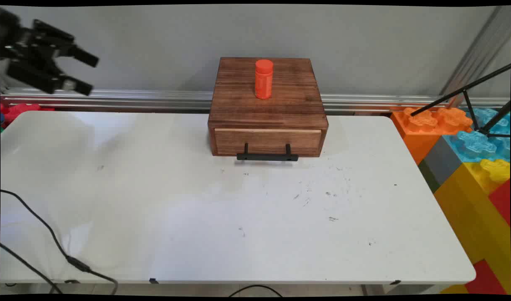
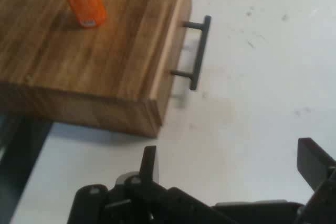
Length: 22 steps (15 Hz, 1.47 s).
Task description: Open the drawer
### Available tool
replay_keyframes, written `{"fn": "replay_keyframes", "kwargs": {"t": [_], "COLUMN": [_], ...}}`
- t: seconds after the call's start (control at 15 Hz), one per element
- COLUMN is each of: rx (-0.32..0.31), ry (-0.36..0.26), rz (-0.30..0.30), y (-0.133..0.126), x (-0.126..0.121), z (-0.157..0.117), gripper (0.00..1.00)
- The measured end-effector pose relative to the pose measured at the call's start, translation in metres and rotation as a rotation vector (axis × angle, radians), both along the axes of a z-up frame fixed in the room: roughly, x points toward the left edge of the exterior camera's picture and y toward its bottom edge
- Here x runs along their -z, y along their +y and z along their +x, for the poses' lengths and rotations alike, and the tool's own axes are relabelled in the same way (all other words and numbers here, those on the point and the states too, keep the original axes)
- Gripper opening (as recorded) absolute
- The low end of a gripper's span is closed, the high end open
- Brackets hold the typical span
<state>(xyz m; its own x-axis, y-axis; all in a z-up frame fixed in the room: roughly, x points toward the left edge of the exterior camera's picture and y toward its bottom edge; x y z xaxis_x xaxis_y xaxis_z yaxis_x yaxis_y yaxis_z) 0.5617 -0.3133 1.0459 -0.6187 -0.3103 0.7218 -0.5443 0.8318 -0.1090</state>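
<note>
A: The white counter (image 1: 238, 217) carries one large thing, a dark wooden drawer box (image 1: 267, 104) set toward its far edge, its drawer front shut and facing the near side. Could anything slip there?

B: The box looks heavy and sits flat, so it probably stays put. The risk lies higher up. An orange bottle (image 1: 263, 79) stands upright on the box's top, toward the back, tall and narrow. Any knock to the box or a brush from the side could tip it, and being round it would likely roll off the top.

A: And the black handle (image 1: 267, 156)?

B: It juts out from the drawer front on two short posts, just above the counter. A pull that comes in crooked could slide off the thin bar, or jerk the whole box and topple the bottle.

A: Where is the pincer (image 1: 86, 74)?

B: High at the upper left, well apart from the box and over the counter's far left corner. Its two fingers stand wide apart and it holds nothing. The cable (image 1: 50, 234) lying across the counter's near left corner could snag on a low sweep.
</note>
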Motion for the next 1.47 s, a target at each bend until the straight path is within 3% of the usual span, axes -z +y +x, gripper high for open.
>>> {"fn": "replay_keyframes", "kwargs": {"t": [0.27, 0.53, 0.87, 1.47], "rx": [-0.016, -0.011, 0.015, 0.055], "ry": [-0.023, -0.080, -0.157, -0.285], "rz": [-0.023, -0.042, -0.045, -0.011], "y": [-0.022, -0.051, -0.086, -0.145], "x": [0.004, 0.021, 0.055, 0.123], "z": [-0.038, -0.098, -0.171, -0.262], "gripper": [1.00, 1.00, 1.00, 1.00]}}
